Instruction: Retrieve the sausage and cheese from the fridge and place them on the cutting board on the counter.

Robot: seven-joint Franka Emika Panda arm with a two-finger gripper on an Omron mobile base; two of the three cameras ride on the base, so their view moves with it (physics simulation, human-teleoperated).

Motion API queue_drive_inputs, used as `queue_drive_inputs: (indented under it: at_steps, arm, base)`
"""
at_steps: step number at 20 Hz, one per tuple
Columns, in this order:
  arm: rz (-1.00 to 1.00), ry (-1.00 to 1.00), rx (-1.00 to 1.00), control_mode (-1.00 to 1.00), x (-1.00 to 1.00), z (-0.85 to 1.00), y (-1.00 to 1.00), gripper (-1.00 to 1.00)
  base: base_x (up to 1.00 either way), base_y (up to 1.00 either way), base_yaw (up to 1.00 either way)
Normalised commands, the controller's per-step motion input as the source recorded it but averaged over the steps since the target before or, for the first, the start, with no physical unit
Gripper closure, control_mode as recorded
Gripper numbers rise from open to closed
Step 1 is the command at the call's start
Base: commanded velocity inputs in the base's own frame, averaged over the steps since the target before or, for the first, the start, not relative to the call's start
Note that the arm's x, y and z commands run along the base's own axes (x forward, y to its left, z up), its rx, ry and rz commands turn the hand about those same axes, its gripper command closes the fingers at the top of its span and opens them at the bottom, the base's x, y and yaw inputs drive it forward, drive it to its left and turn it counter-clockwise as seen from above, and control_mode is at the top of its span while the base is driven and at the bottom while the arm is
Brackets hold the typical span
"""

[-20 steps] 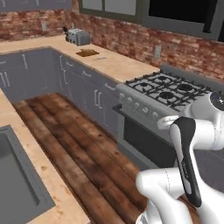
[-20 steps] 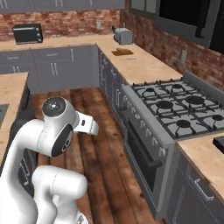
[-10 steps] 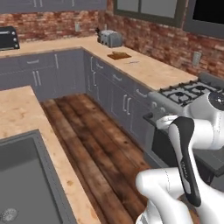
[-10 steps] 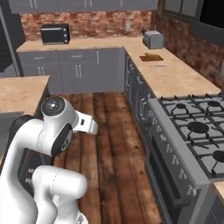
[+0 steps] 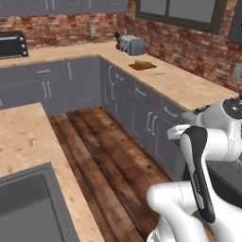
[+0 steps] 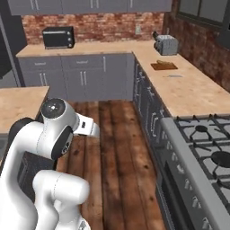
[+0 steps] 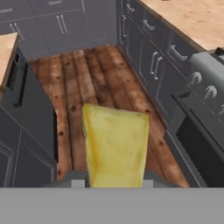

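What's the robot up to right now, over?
Gripper shut on the cheese, carried above the wooden floor. Cutting board far ahead on the counter, beside the toaster. Nothing blocking the way.

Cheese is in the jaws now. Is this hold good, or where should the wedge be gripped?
The gripper is shut on the cheese at its narrower near end, pinching the two side faces, with the wider end sticking out ahead. That looks sound: the sides are flat and the taper sits between the fingers. I'd keep it, coming from the narrow end.
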Motion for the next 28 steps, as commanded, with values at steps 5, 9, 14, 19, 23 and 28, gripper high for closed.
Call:
queue_drive_inputs:
  at_steps: [5,9,14,19,23,28]
  arm:
    - [0.0,0.0,0.0,1.0,0.0,0.0,0.0,1.0]
    - [0.0,0.0,0.0,1.0,0.0,0.0,0.0,1.0]
    - [0.0,0.0,0.0,1.0,0.0,0.0,0.0,1.0]
    - [0.0,0.0,0.0,1.0,0.0,0.0,0.0,1.0]
    - [0.0,0.0,0.0,1.0,0.0,0.0,0.0,1.0]
    - [0.0,0.0,0.0,1.0,0.0,0.0,0.0,1.0]
  base:
    - [0.87,0.0,0.0]
    - [0.88,0.0,0.0]
    - [0.88,0.0,0.0]
    - [0.89,0.0,0.0]
    - [0.91,0.0,0.0]
    - [0.9,0.0,0.0]
